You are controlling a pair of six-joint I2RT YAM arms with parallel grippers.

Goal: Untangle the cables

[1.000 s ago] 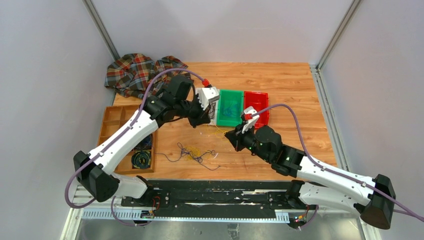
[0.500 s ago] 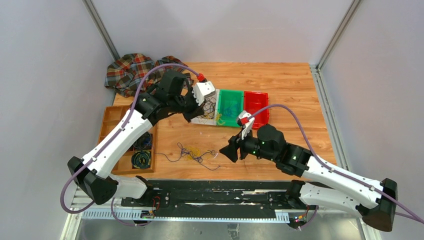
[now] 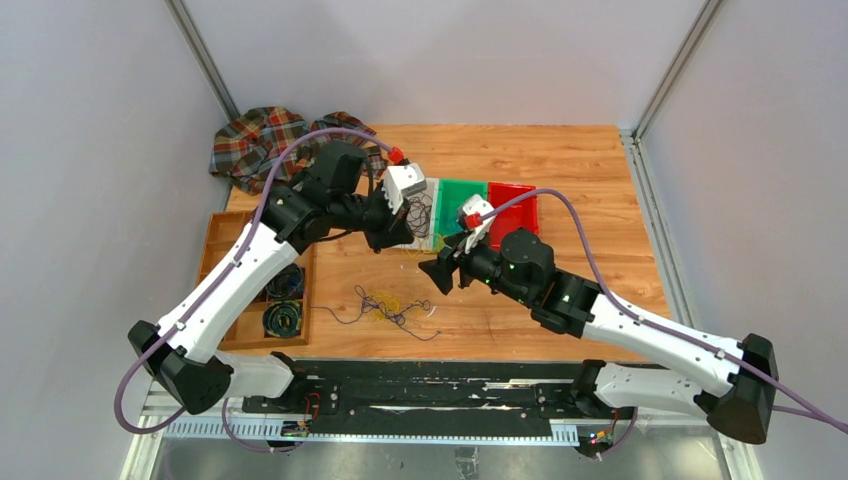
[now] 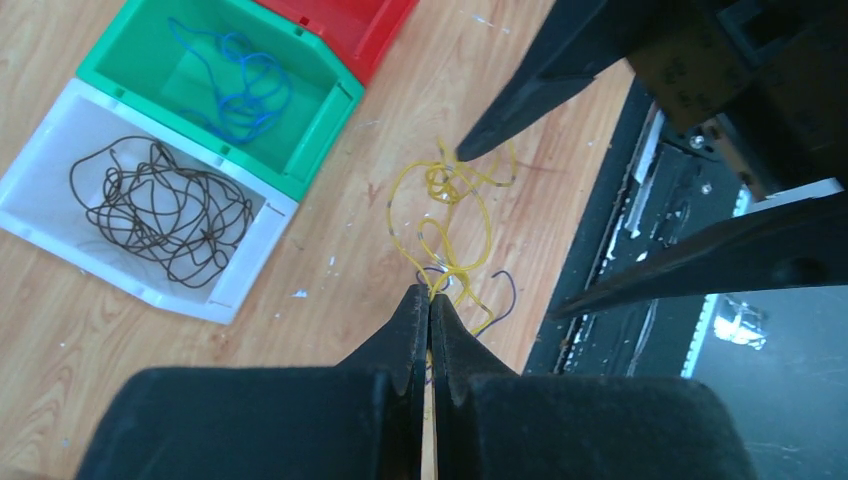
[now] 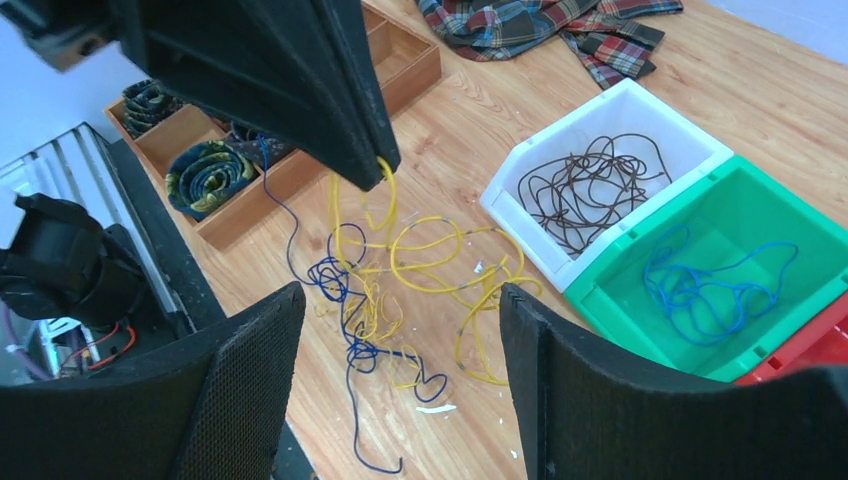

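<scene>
Booth: Cables [image 5: 360, 300] first, where are they sitting?

Floor: Loose tangle of yellow and dark blue strands, lying on the desk [image 3: 580, 170] toward its near edge, a touch left of centre.

Booth: And the left gripper [image 4: 430, 298]?

Floor: Clamped tight, fingertips pressed together, and it's pinching a yellow cable [image 4: 445, 182]. That strand hangs from the tips and loops down into the tangle.

Booth: Right gripper [image 5: 400, 290]?

Floor: Jaws spread wide, nothing between them. It hovers over the same tangle, pointing toward the left one, with the yellow loops below the gap.

Booth: What's beyond the tangle?

Floor: Three bins in a row, around the middle of the desk. White bin [image 4: 60, 235] holds a heap of dark brown wires [image 4: 160, 210]. Green bin [image 4: 325, 130], touching it, holds a blue wire [image 4: 235, 90]. Red bin [image 4: 340, 25] closes the row on the right; what's inside it, I can't tell.

Booth: Anything along the edges?

Floor: Wooden tray [image 3: 228, 235] at the left edge with coiled bundles [image 5: 210, 175] in its compartments, and a plaid cloth [image 3: 265, 145] crumpled at the far left corner.
</scene>
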